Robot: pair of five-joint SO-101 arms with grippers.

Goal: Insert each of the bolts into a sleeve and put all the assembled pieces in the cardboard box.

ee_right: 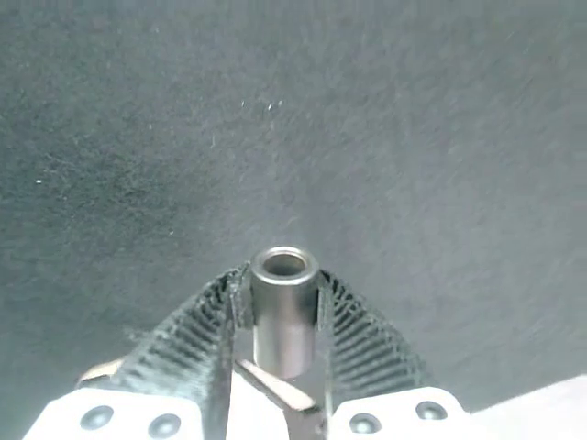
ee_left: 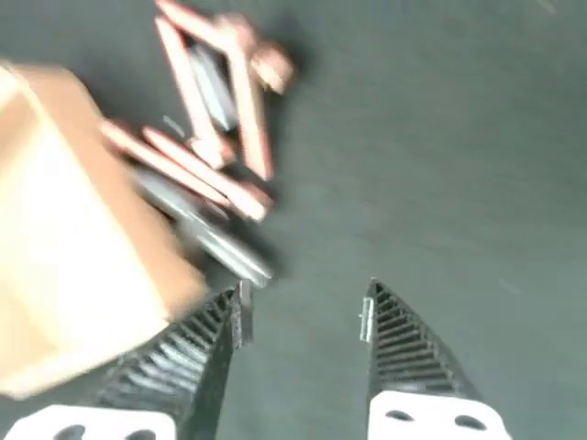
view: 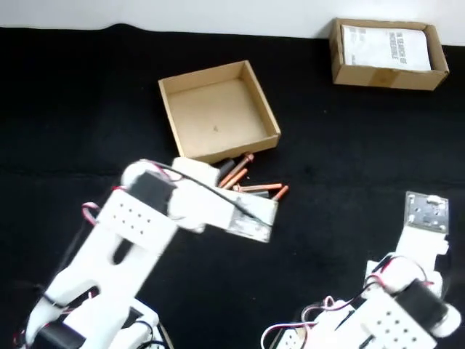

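The left gripper point(ee_left: 303, 307), fingers apart, hangs over the tabletop point(view: 327, 131) just beside the bolts point(view: 251, 182) and grey sleeves point(ee_left: 211, 234) heaped near the cardboard box point(view: 232, 149). At near right, the right gripper point(ee_right: 282, 273) is clamped on one upright sleeve point(ee_right: 284, 321).

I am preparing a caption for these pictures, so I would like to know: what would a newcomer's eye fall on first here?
First, the grey metal sleeve clamped in the right gripper, its open end toward the wrist camera. Next, the heap of copper-coloured bolts and loose sleeves lying right beside the open cardboard box, with the left gripper open close to them.
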